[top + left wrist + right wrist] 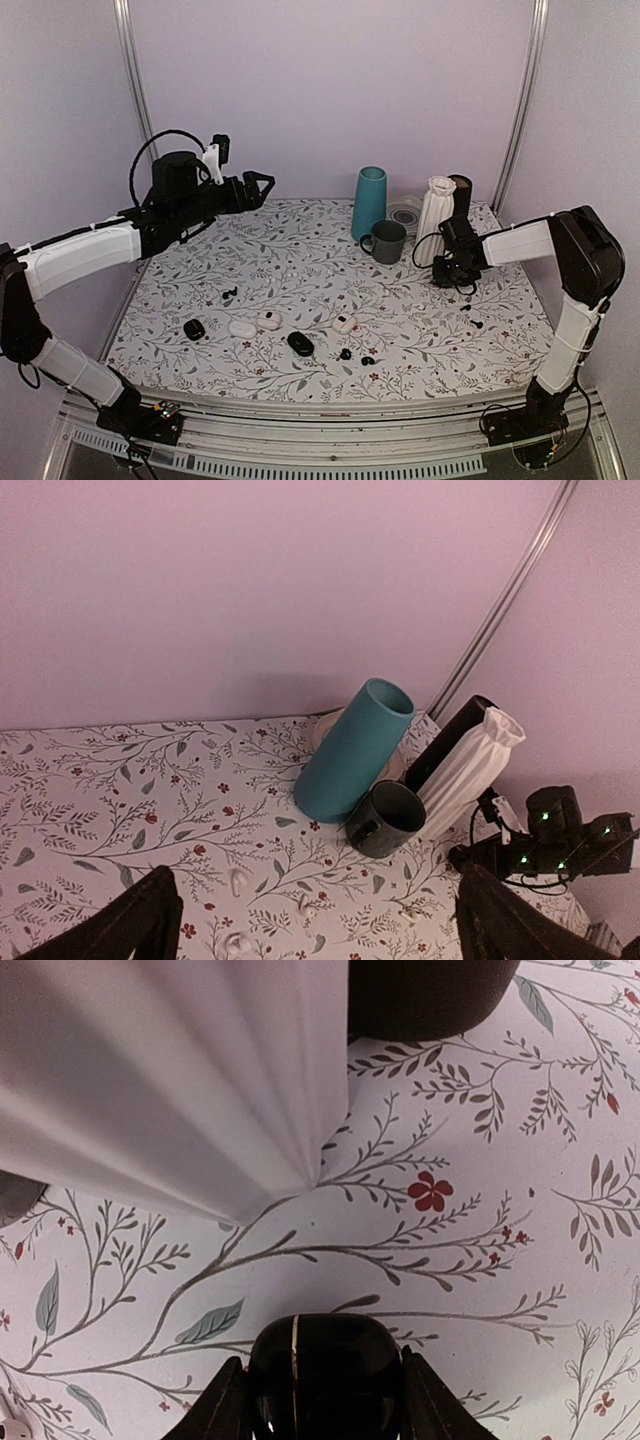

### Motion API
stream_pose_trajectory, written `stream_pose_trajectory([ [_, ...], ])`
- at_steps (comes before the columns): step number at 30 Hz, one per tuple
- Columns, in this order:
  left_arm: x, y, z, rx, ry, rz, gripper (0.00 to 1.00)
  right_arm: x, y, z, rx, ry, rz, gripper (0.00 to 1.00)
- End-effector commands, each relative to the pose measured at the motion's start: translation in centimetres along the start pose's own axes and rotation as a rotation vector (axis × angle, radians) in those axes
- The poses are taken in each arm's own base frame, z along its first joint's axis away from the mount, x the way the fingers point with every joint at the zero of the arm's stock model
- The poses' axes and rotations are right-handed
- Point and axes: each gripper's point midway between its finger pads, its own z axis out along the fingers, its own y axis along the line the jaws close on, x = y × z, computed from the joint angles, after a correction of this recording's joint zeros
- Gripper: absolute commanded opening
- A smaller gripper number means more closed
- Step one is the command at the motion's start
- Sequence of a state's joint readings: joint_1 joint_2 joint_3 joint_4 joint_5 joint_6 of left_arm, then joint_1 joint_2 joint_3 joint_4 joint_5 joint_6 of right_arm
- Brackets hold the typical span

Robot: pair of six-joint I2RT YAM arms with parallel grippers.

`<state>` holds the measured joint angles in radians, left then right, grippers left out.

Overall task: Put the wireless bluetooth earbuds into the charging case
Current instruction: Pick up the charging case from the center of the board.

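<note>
My right gripper (449, 272) is shut on a glossy black charging case (325, 1375) with a thin seam line, held low over the table right beside the white ribbed vase (170, 1070). Tiny black earbuds lie loose on the floral tablecloth: two (470, 315) just below the right gripper, two (356, 357) near the front middle, and a pair (229, 293) to the left. My left gripper (258, 185) is open and empty, raised high over the back left; its dark fingers (130, 920) frame the left wrist view.
A teal tumbler (369, 203), a dark mug (388, 242), the white vase (436, 220) and a dark cylinder (461, 195) stand at the back right. Two black oval cases (300, 344) (194, 328) and white cases (242, 328) (345, 324) lie along the front.
</note>
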<state>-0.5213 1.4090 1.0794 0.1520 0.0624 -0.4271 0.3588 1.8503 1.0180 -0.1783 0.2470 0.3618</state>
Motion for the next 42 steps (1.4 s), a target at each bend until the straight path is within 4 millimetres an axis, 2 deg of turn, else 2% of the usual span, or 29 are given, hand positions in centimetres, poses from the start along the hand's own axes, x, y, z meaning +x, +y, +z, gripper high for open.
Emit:
stream_pose_trajectory([
  [1, -0.5, 0.3, -0.6, 0.007, -0.050, -0.006, 0.96, -0.7, 0.4, -1.4, -0.039, -0.028, 0.018, 0.27],
  [8, -0.8, -0.2, -1.7, 0.043, -0.100, 0.039, 0.95, -1.4, 0.6, -3.0, -0.067, -0.048, 0.038, 0.12],
  [20, -0.2, -0.7, -1.2, 0.085, -0.091, 0.058, 0.96, -1.8, 1.6, -6.2, -0.135, -0.071, 0.060, 0.08],
  [23, -0.1, -2.6, -2.0, 0.198, -0.116, 0.133, 0.96, -1.5, 1.8, -7.3, -0.148, -0.072, 0.055, 0.08],
  [28, -0.2, -4.5, -2.6, 0.311, -0.165, 0.205, 0.95, -0.9, 2.8, -9.3, -0.199, -0.082, 0.042, 0.08],
  [32, 0.7, -6.7, -2.7, 0.422, -0.157, 0.320, 0.93, -0.6, 4.0, -11.1, -0.279, -0.085, 0.029, 0.08],
  [36, 2.4, -8.3, -2.8, 0.492, -0.147, 0.461, 0.93, -1.1, 5.9, -13.5, -0.422, -0.111, 0.011, 0.08],
  [42, 4.4, -10.0, -2.8, 0.598, -0.129, 0.563, 0.92, -2.4, 9.5, -18.5, -0.684, -0.177, -0.066, 0.06],
])
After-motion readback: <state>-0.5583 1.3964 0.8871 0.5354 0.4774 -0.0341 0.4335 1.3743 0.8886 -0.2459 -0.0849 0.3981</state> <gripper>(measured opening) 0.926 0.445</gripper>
